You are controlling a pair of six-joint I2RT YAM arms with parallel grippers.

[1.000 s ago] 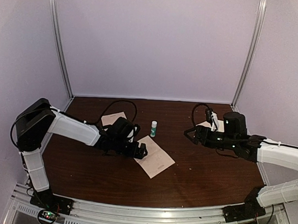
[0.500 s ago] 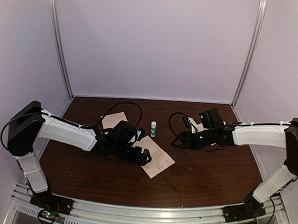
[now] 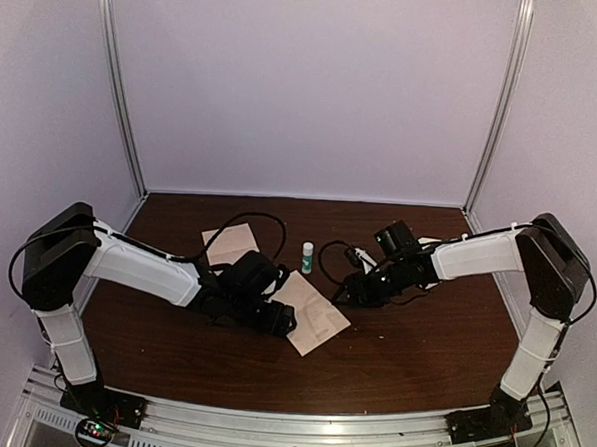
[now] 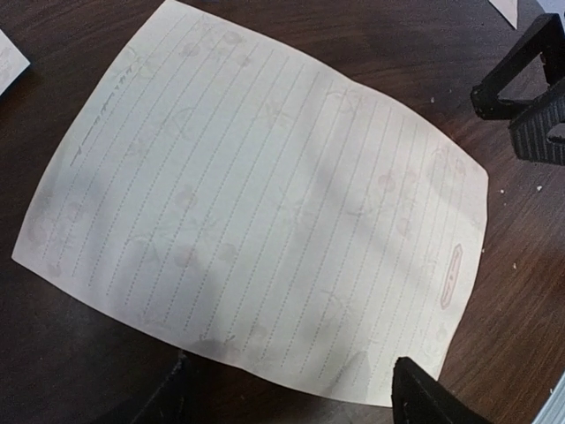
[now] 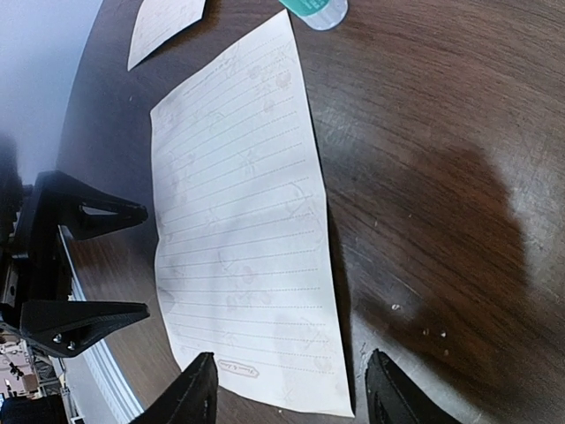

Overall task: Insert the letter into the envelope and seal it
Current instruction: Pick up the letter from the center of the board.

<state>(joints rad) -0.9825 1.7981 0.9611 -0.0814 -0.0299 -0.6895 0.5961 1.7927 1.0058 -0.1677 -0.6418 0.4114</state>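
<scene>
The letter [image 3: 312,312] is a pale lined sheet lying flat on the dark wooden table [image 3: 413,340]; it fills the left wrist view [image 4: 265,203] and also shows in the right wrist view [image 5: 243,230]. My left gripper [image 3: 281,319] [image 4: 296,399] stands open, low over the sheet's left edge, and that edge lies between its fingertips. From the opposite side my right gripper [image 3: 342,293] [image 5: 291,393] is open astride the sheet's right end. The envelope [image 3: 229,242] [image 5: 163,22] lies flat behind the left arm, apart from both grippers.
A small white and green glue stick [image 3: 307,256] [image 5: 313,9] stands upright just behind the letter. Black cables loop over the table behind both arms. Walls and metal posts close off the back and sides.
The right arm has swung in from the back right down to the letter's right end, and its jaws have narrowed. The left gripper has slid a little along the letter's left edge.
</scene>
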